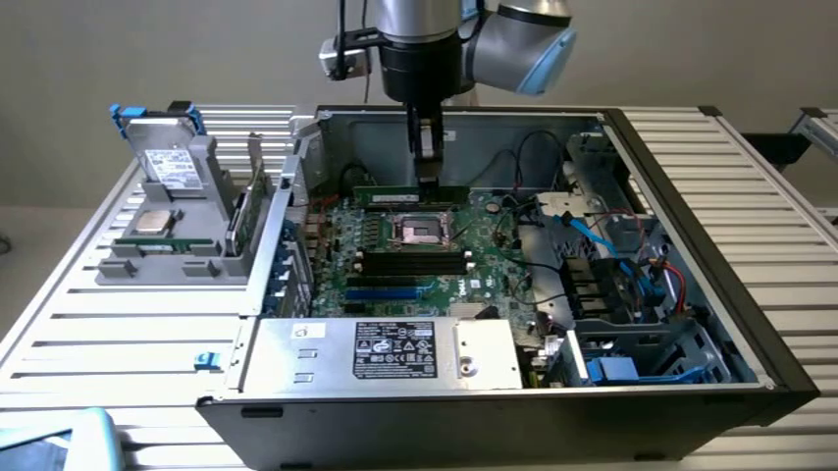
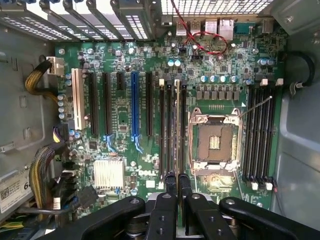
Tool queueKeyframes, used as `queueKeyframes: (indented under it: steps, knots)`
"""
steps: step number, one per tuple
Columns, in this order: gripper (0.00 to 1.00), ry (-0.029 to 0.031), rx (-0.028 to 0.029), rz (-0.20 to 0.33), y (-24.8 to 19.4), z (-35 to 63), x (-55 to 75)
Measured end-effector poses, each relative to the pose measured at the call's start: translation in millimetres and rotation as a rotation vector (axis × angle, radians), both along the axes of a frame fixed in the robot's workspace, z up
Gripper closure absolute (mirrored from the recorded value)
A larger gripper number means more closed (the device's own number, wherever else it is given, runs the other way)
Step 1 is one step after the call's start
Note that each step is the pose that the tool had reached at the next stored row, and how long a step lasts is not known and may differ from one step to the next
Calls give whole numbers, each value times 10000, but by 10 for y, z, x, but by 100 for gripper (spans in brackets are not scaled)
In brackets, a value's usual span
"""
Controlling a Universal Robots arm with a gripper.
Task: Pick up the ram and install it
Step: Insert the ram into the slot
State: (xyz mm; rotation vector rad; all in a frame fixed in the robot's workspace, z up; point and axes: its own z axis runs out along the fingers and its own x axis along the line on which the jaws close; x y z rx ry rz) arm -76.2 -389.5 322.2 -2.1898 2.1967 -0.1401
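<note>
One bench: slatted, carries the open computer case.
Motherboard: lies flat inside the case.
Ram: held on edge above the black slots beside the processor socket.
Fingers: clenched on the ram from above.

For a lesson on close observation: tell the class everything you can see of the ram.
The ram is a long, thin green board with a pale label. It hangs on edge above a black slot of the motherboard, beside the empty processor socket. The gripper is shut on its upper edge. It is not yet seated.
</note>
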Motion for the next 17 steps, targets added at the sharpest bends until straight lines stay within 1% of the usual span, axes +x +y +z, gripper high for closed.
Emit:
queueKeyframes:
  steps: [7, 11, 13, 15, 17]
  knots:
    - [86, 0, -3, 1, -15, -127, 1]
    - [86, 0, -31, 2, -16, -199, 1]
    - [86, 0, -56, 1, -16, -228, 3]
    - [86, 11, -111, 2, -16, -231, 3]
    - [86, 11, -114, 2, -16, -231, 3]
